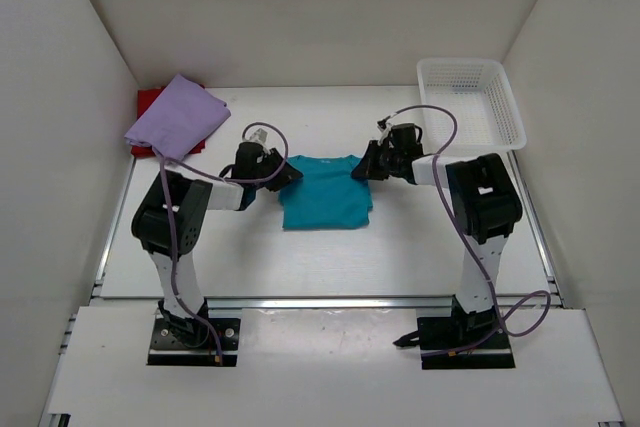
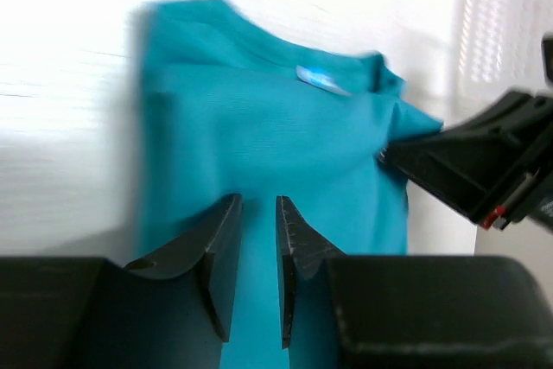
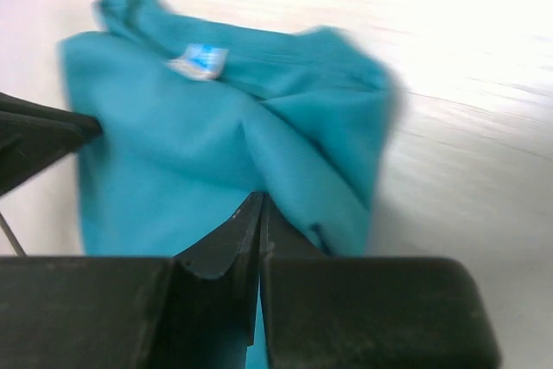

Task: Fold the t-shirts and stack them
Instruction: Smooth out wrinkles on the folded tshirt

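Neck label (image 2: pixel 318 78): a small pale tag sewn inside the collar of the teal t-shirt (image 1: pixel 325 195). Both wrist views are blurred, so any print on it cannot be read. No other writing or brand mark can be made out. The teal t-shirt lies folded into a compact rectangle at the middle of the table (image 1: pixel 420 247), collar toward the far side, between the two arms. The left gripper (image 1: pixel 292 175) sits at its left shoulder with the jaws a narrow slit apart. Teal cloth shows in the slit, but I cannot tell whether it is pinched. The right gripper (image 1: pixel 360 172) sits at the right shoulder with its jaws pressed together on a raised fold of the same shirt. In the far left corner, a folded lavender t-shirt (image 1: pixel 177 115) rests on top of a red t-shirt (image 1: pixel 148 102), of which only an edge shows. A white mesh basket (image 1: pixel 512 99) stands in the far right corner, well apart from the shirts. The table surface is plain white and matte, and plain white walls (image 1: pixel 320 17) enclose it on three sides.
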